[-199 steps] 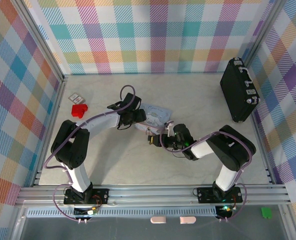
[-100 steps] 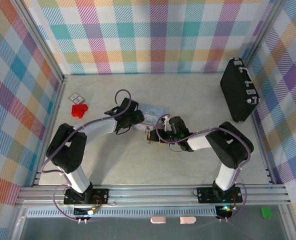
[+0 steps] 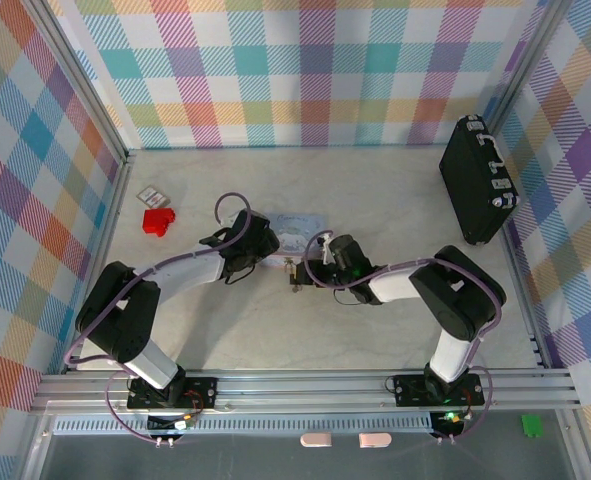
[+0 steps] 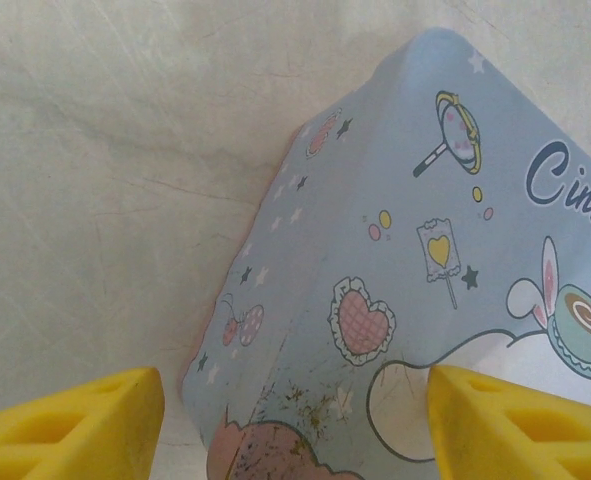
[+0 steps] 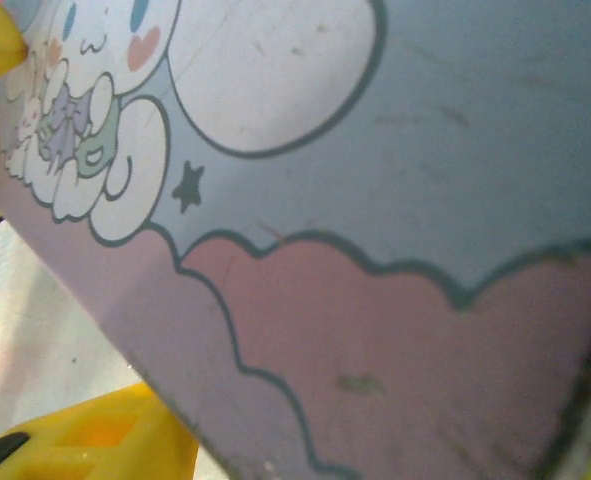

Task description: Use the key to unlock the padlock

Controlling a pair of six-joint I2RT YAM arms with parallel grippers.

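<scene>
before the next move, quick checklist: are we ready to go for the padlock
1. left gripper open around the tin corner: ok
2. left fingers steadying the tin: not ok, one stands clear of its edge
3. padlock shackle state: cannot tell, too small in the top view
4. key in right gripper: not ok, it holds no key
5. right wrist camera facing the padlock: not ok, it faces the tin's lid up close
</scene>
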